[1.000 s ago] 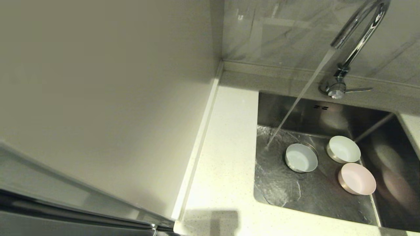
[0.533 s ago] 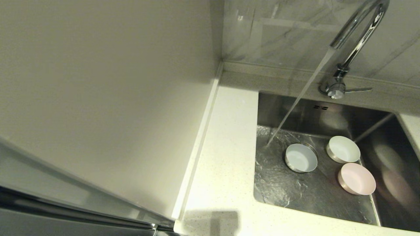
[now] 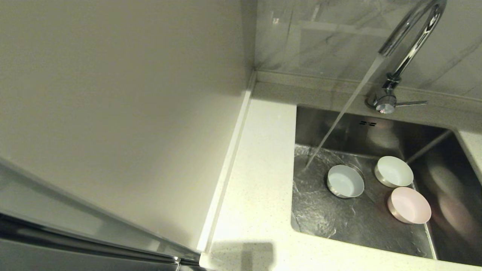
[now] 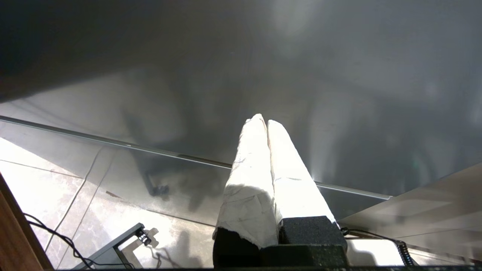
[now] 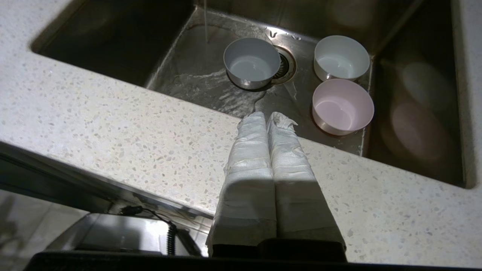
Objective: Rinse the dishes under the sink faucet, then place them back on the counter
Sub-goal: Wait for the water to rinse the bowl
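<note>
Plain cream wall panel [image 3: 124, 113] filling the left of the head view, with grey marbled backsplash [image 3: 331, 37] at the far side behind the faucet [image 3: 408, 45]. Water stream [image 3: 340, 116] running from the spout, slanting down to the sink [image 3: 376, 226] floor just left of the pale blue bowl [image 3: 345, 181]; rippled wet sheet spreading toward the near left corner. Nothing over the bowls. Side lever [image 3: 410, 102] pointing right at the tap's base.

Three small round bowls upright on the basin floor, silvery outside: pale blue one half covering the strainer drain [image 5: 284, 64], white bowl [image 3: 394, 171] to its right and slightly farther, pink bowl [image 3: 409, 205] nearer, just beside or touching the white one. Speckled white counter [image 3: 256, 188] left of and in front of the sink.

Right gripper [image 5: 266, 117] above the near counter edge, padded fingers [image 5: 248, 150] pressed together, holding nothing, tips short of the basin. Left gripper [image 4: 263, 119] off to the side facing a grey glossy panel [image 4: 263, 56], fingers together, empty.
</note>
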